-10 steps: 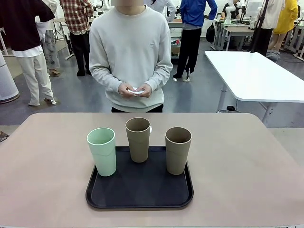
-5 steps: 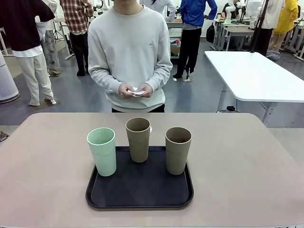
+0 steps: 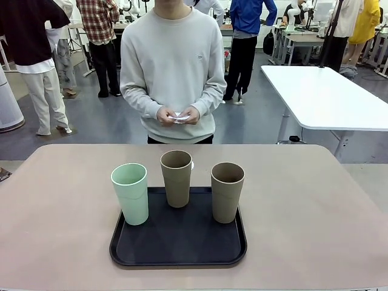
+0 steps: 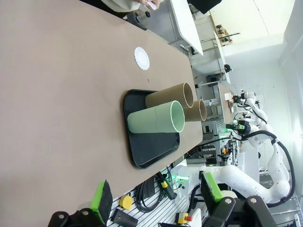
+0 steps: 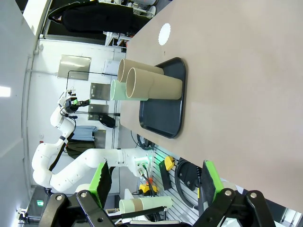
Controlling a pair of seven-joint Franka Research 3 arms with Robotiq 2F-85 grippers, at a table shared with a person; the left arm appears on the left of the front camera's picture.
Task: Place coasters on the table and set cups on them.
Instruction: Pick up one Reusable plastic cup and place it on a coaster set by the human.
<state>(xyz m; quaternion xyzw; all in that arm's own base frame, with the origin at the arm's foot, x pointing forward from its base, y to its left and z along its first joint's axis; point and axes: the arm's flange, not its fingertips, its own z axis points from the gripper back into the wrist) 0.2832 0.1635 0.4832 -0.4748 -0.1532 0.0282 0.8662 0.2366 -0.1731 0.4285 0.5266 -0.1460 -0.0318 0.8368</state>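
The beige worktop [image 3: 315,206] carries a black tray [image 3: 182,245] near its middle, and all three cups stand upright on it: the mint cup [image 3: 130,193] at the robot's left, and the two tan cups [image 3: 176,177] [image 3: 227,191] at the centre and right, apart from one another. The left pincer [image 4: 156,196] and the right pincer [image 5: 154,182] both hang spread wide and empty, well back from the tray. One coaster [image 4: 141,58] lies flat on the worktop just beyond the tray's far edge. The person's hands [image 3: 168,115] hold something small and white [image 3: 177,117] at the waist, probably the remaining coasters.

The step looks like coaster-laying, so the arms had best keep clear until more are down. After that, take a cup around its wall, lift it clear of the tray's lip, and lower it straight onto the doily's centre. Thin paper slides easily, so avoid dragging the base across it
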